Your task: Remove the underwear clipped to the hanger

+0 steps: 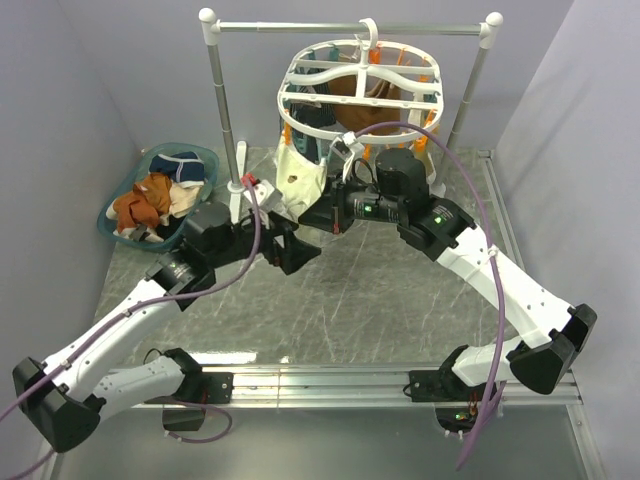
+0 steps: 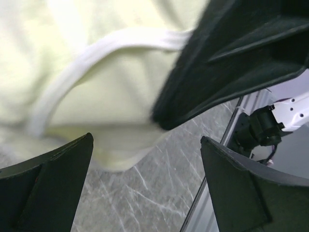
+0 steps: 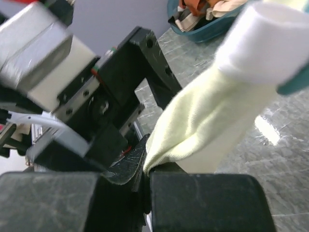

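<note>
I have two claws. My right claw (image 3: 147, 170) is clenched tight on the bottom edge of one cream underwear (image 3: 203, 121), in the lower middle of the right wrist view. My left claw (image 2: 146, 140) is wide open and holds nothing. Its two black fingers (image 2: 48, 188) sit in the lower corners of the left wrist view. The cream cloth fills the top left there, close to the fingers, but I cannot tell if it touches them.

From the top view, the one white hanger (image 1: 360, 85) hangs from the rail stand (image 1: 350, 27) in the upper middle. The cream underwear hangs down from the hanger's left side. One brown underwear (image 1: 352, 86) shows on the far side of the hanger. I can make out at least two orange pegs (image 1: 287, 135) on the rim. In the right wrist view, one teal peg (image 3: 295, 84) sits at the cream piece's white band (image 3: 270, 43).

One teal basket (image 1: 208, 158) sits at the left of the top view. In it I see one navy underwear (image 1: 186, 166) and one tan-brown underwear (image 1: 140, 207). The rest of the heap I cannot count.
</note>
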You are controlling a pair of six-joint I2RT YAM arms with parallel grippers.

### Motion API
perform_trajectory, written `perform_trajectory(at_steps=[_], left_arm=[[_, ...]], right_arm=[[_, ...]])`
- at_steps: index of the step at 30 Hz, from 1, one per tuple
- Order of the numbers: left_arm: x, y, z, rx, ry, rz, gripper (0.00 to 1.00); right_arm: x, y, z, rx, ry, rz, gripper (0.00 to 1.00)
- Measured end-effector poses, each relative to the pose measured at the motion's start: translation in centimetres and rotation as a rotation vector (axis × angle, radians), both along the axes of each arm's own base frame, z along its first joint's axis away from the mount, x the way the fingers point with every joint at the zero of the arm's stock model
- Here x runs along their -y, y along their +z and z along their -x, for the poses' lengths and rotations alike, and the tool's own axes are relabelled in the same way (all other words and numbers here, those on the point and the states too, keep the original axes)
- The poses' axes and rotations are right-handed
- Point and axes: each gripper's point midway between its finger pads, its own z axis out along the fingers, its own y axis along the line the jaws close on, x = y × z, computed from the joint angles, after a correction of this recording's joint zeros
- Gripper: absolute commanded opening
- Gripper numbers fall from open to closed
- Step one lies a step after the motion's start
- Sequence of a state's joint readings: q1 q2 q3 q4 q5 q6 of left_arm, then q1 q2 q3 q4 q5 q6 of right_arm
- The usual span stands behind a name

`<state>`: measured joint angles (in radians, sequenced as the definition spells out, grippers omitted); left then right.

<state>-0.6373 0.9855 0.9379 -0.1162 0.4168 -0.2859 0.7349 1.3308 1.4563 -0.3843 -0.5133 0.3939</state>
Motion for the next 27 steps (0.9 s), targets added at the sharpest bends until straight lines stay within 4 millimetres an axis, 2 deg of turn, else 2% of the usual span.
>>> perform_trajectory(at_steps=[6, 10, 11, 13, 14, 16, 17, 18, 19, 22, 23, 25, 26, 27], left_arm=[[2.8, 0.2, -0.2, 0.054, 0.069, -0.062, 0.99], [4.3, -1.1, -1.3, 0.068, 0.160, -0.144, 0.99], [4.2, -1.6, -1.4, 0.070, 0.185, -0.167, 0.96], [3.9, -2.3, -1.7, 0.078, 0.237, -0.207, 0.83], [3.7, -2.4, -2.0, 0.085, 0.266, -0.220, 0.64], [3.1, -2.6, -2.4, 0.100, 0.310, -0.243, 0.40], [2.9, -2.7, -2.5, 0.102, 0.326, -0.252, 0.12], [2.6, -2.9, -2.6, 0.103, 0.338, -0.268, 0.00], [2.4, -3.1, -2.7, 0.105, 0.354, -0.284, 0.00], [2.0, -3.3, -2.9, 0.116, 0.386, -0.305, 0.00], [1.9, -3.3, -2.9, 0.117, 0.393, -0.307, 0.00], [1.9, -2.9, -2.9, 0.124, 0.407, -0.296, 0.00], [1.8, -2.7, -2.9, 0.126, 0.415, -0.290, 0.00], [1.9, -2.5, -2.9, 0.124, 0.423, -0.279, 0.00]], right_arm=[[0.0, 0.9, 0.4, -0.010, 0.017, -0.016, 0.00], [0.2, 1.4, 0.4, -0.022, 0.019, -0.029, 0.00], [0.3, 1.5, 0.3, -0.023, 0.015, -0.027, 0.00], [0.5, 1.6, 0.1, -0.037, 0.011, -0.032, 0.00], [0.5, 1.5, 0.0, -0.044, 0.010, -0.032, 0.00], [0.4, 1.3, 0.0, -0.063, 0.009, -0.031, 0.00], [0.4, 1.4, -0.1, -0.066, 0.008, -0.033, 0.00], [0.4, 1.5, -0.2, -0.065, 0.003, -0.036, 0.01], [0.5, 1.6, -0.4, -0.066, -0.003, -0.040, 0.01], [0.6, 1.7, -0.5, -0.081, -0.014, -0.044, 0.18], [0.7, 1.6, -0.5, -0.088, -0.018, -0.043, 0.38], [1.0, 1.3, -1.0, -0.098, -0.049, -0.033, 0.56], [1.2, 1.3, -1.3, -0.099, -0.069, -0.030, 0.71], [1.5, 1.1, -1.6, -0.103, -0.094, -0.022, 0.76]])
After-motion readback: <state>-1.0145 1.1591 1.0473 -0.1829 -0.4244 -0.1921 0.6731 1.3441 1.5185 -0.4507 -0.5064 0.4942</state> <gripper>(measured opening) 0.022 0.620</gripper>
